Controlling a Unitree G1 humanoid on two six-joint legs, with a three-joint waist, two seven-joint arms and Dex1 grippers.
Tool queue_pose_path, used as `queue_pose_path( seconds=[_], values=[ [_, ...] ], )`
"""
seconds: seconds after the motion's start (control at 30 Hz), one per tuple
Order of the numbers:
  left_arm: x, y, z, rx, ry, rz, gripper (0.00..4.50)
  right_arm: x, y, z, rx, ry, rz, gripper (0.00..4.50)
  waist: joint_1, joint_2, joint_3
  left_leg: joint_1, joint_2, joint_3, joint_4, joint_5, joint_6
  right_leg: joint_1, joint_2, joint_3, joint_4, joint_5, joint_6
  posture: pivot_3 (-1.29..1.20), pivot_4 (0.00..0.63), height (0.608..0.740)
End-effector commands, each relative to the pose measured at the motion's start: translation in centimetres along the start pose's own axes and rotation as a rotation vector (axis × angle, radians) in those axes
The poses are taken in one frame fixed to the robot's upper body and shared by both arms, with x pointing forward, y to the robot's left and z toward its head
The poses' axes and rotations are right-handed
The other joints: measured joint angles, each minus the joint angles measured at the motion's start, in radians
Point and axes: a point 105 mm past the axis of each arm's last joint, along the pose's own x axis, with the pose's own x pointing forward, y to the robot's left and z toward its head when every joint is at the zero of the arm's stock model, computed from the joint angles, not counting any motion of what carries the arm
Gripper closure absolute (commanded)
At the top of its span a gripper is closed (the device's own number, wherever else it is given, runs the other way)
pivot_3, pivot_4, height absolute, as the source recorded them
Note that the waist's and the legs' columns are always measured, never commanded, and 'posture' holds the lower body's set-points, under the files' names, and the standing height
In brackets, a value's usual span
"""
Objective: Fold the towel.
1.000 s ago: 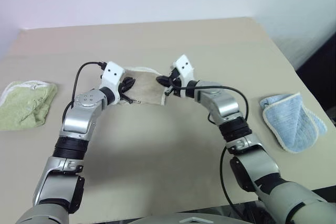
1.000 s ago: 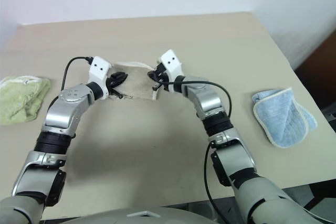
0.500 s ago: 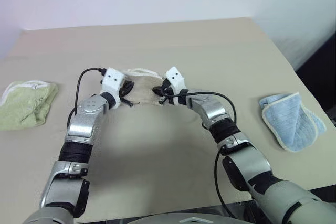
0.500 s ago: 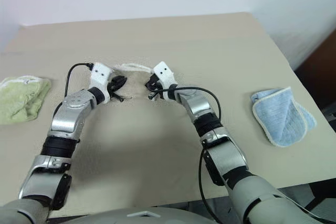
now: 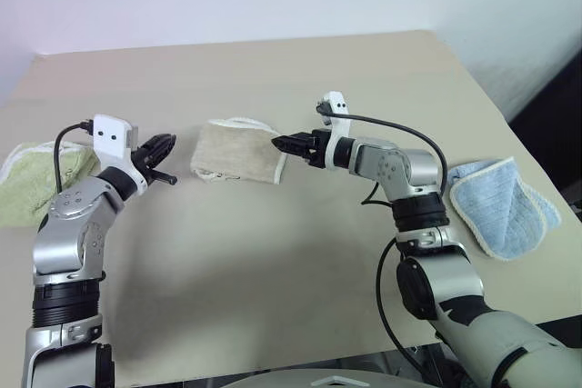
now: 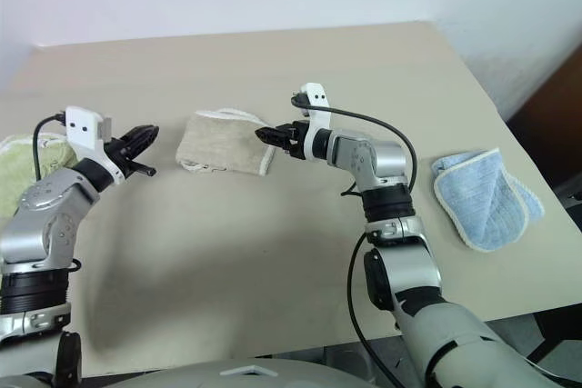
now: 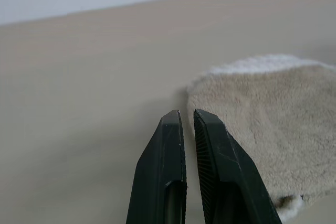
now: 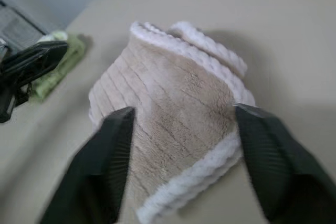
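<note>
While the towel lies folded and free, the step in hand is to take its right edge with the right gripper.
Surface [image 5: 273, 297]: it carries the beige towel [image 5: 238, 151] between the two jaws, and a green towel [image 5: 41, 179] and a blue towel [image 5: 500, 206] at the far sides.
Towel: folded flat, white edging stacked.
Right gripper [image 5: 289, 144]: jaws released, just beside the towel's edge; I would move in over that edge and close.
Left gripper [image 5: 164, 145]: jaws clenched on nothing, apart from the towel.
</note>
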Motion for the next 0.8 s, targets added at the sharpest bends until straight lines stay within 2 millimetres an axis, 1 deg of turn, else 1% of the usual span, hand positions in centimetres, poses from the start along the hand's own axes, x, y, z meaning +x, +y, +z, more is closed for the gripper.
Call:
queue_pose_path(
  seconds=[0.03,0.13,0.3,0.43,0.57,0.8],
  values=[
    [-0.9,-0.5,1.8,0.018,-0.058,-0.023,4.07,0.5,-0.3,0.6,0.086,-0.018,0.006,0.08,-0.004,0.000,0.000,0.000,0.000,0.000,0.000,0.000,0.000,0.000,0.000,0.000,0.000,0.000,0.000,0.00,0.150,0.728],
    [-1.4,-0.9,1.5,0.016,-0.047,-0.044,4.07,1.0,-0.3,0.3,0.121,-0.002,0.016,0.03,-0.010,0.000,0.000,-0.001,0.000,0.000,-0.001,0.000,0.001,-0.001,0.000,0.000,0.000,0.000,0.000,0.00,0.150,0.728],
    [-1.7,-1.0,1.4,0.012,-0.043,-0.048,4.07,1.5,-0.2,-0.2,0.161,0.019,0.026,0.03,-0.014,0.000,0.000,-0.001,-0.001,0.000,-0.001,0.000,0.000,-0.001,0.000,0.000,0.000,0.000,0.001,0.00,0.150,0.728],
    [-1.8,-1.0,1.4,0.008,-0.040,-0.051,4.07,2.1,1.2,-0.5,0.178,0.041,0.083,0.03,-0.014,0.000,0.000,0.000,-0.001,0.000,-0.001,0.000,0.000,-0.001,0.001,0.000,0.000,0.000,0.001,0.00,0.150,0.728],
    [-1.6,-1.1,1.4,0.001,-0.040,-0.054,4.07,3.4,2.3,-0.8,0.188,0.052,0.103,0.03,-0.014,0.000,0.000,0.000,-0.001,0.000,-0.001,0.000,0.000,-0.001,0.001,0.000,0.000,0.000,0.001,0.00,0.150,0.728],
    [-1.4,-1.5,1.2,-0.004,-0.041,-0.059,4.07,5.7,4.0,-1.8,0.181,0.097,0.124,0.03,-0.014,0.000,0.000,-0.001,-0.001,0.000,-0.001,0.000,0.000,-0.001,0.001,0.000,0.000,0.000,0.001,0.00,0.150,0.728]
  ],
)
